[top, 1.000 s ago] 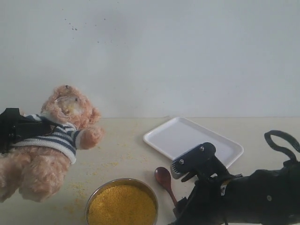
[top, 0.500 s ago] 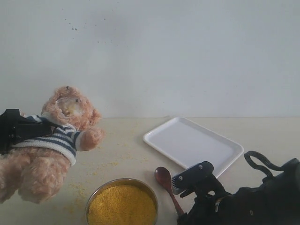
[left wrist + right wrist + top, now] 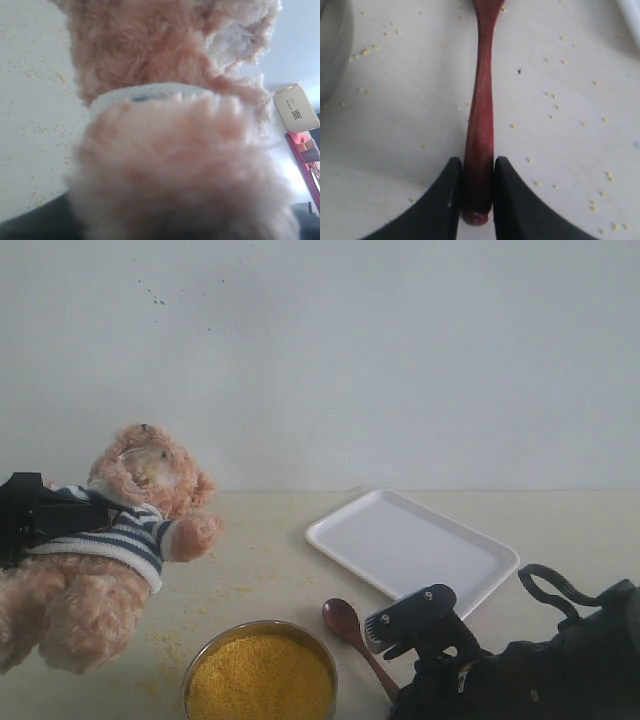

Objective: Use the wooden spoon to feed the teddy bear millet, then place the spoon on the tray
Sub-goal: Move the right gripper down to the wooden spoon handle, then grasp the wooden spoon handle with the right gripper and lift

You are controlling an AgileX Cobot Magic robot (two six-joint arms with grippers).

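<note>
As right end effector (image 3: pixel 477 177) pinches wooden spoon (image 3: pixel 481 100), left (image 3: pixel 45 512) hugs teddy bear (image 3: pixel 110 560), bowl (image 3: pixel 262 624) beside.

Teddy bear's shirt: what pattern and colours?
Navy and white stripes; the teddy bear shows them best in the exterior view.

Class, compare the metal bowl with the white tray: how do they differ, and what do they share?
Shape: the bowl is round and deep; the tray is rectangular and shallow. Look: the bowl is shiny metal; the tray is plain white. Contents: the bowl is heaped with yellow millet; the tray's visible surface is bare. Both sit on the table.
</note>
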